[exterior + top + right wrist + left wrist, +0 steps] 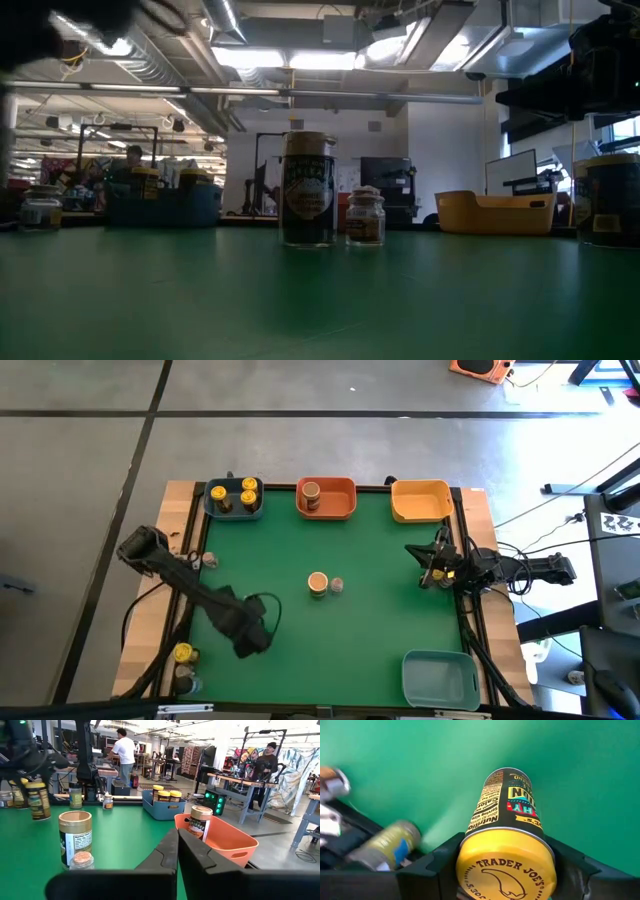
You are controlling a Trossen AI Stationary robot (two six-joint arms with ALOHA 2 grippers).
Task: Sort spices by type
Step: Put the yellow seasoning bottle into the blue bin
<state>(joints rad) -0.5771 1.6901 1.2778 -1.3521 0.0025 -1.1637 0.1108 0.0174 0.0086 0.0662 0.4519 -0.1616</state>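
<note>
My left gripper (250, 638) hangs over the near left of the green mat, shut on a yellow-lidded spice jar (507, 810); the right wrist view shows this jar (39, 800) too. At mid-mat a tan-lidded jar (318, 584) and a tiny jar (337, 585) stand side by side on their bases. Three yellow-lidded jars (243, 493) stand in the blue bin (214, 508). One tan-lidded jar (311, 492) stands in the orange bin (342, 500). My right gripper (432, 575) waits shut at the mat's right edge. My left gripper pinches the jar's top end at its yellow lid (465, 852) between its two fingers (437, 867), one on each side. The fingers point down from above. The jar hangs upright below them, lid up, over the green mat.
An empty yellow bin (420, 500) sits at the far right and a pale blue bin (440, 678) at the near right. Along the green mat's left edge stand a small jar (209, 560), a yellow-lidded jar (183, 653) and other jars (186, 680). People work in the room beyond.
</note>
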